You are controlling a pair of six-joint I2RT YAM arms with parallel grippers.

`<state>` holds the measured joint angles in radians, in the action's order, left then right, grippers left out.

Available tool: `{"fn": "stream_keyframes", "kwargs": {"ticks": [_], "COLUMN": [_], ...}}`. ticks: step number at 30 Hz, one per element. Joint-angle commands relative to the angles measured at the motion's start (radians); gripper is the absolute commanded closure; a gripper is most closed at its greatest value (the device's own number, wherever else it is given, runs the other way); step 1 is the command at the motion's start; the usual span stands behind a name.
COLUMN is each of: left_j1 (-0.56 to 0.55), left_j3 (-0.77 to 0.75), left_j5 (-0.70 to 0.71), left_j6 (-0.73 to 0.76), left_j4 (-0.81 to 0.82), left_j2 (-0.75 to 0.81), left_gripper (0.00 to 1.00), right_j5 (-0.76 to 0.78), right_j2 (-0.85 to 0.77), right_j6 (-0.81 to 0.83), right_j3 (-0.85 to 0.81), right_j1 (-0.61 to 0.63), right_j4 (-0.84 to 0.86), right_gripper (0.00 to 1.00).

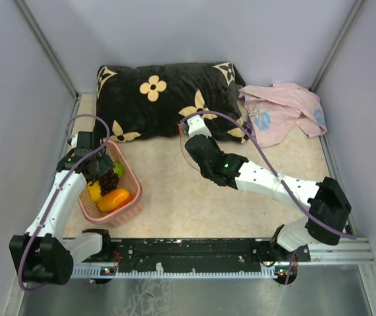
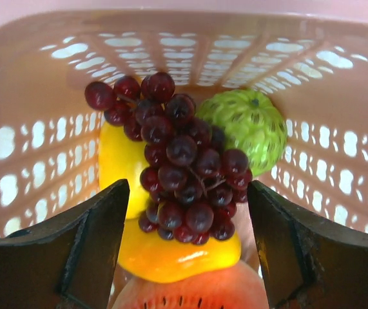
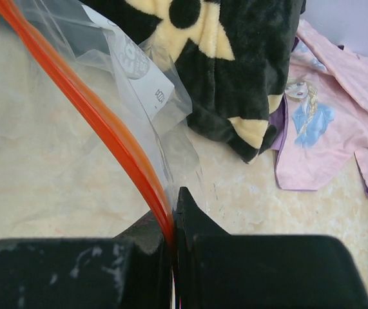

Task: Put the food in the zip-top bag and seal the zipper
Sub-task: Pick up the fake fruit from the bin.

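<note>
Clear crinkly plastic zip-top bag (image 3: 142, 77), thin red-orange zipper strip (image 3: 100, 125) along mouth, mid-table beside black flowered plush pillow (image 3: 235, 64). Right gripper (image 3: 173, 219) fingers clamped together on zipper. Top view hardly shows bag. Left gripper (image 2: 187, 190) fingers spread apart inside pink slotted plastic basket (image 2: 338, 161), flanking dark purple grape bunch (image 2: 184, 148). Bumpy green toy fruit (image 2: 251, 132) and yellow toy fruit (image 2: 119, 161) touch grapes, clearest in left wrist view.

Top view: fixed high at near edge, looks down over whole table (image 1: 174, 191). Left wrist: very near, looks past left hand (image 2: 185, 193) down into basket (image 2: 190, 51), seen near left from top. Right wrist: low, past right hand (image 3: 174, 212), zipper (image 3: 103, 129) close up, faces far right; pillow (image 3: 235, 77) and pink cloth (image 3: 338, 129) shared with top.
</note>
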<state>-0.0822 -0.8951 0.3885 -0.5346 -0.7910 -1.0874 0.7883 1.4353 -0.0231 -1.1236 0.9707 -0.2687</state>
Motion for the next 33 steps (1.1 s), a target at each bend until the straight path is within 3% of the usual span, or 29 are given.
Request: {"fn": "stream_keyframes", "kwargs": {"ticks": [1,12,20,23,29,33], "left_j1": [0.034,0.048,0.049,0.048,0.049,0.048], "left_j3": [0.06,0.151,0.123,0.098,0.038,0.002], "left_j5": [-0.038,-0.131,-0.16,-0.167,-0.22,-0.255], "left_j6": [0.028,0.013,0.051,0.075,0.135,0.147], "left_j4": [0.15,0.278,0.242,0.208,0.158,0.134], "left_j2": [-0.033,-0.123,-0.05,0.006,0.136,0.195], "left_gripper": [0.21,0.36,0.8,0.88,0.99,1.0], "right_j5": [-0.002,-0.022,-0.025,-0.026,-0.039,-0.043], "right_j2": [-0.043,-0.042,-0.027,-0.015,-0.007,0.009], "right_j6": [0.0,0.0,0.004,0.009,0.009,0.0], "right_j3": [-0.004,-0.027,-0.073,-0.11,-0.159,-0.189], "right_j1": [-0.007,-0.007,-0.007,-0.007,-0.007,-0.007], "right_j4": [0.05,0.023,-0.001,-0.029,-0.044,-0.07], "right_gripper": [1.0,1.0,1.0,1.0,1.0,1.0]}}
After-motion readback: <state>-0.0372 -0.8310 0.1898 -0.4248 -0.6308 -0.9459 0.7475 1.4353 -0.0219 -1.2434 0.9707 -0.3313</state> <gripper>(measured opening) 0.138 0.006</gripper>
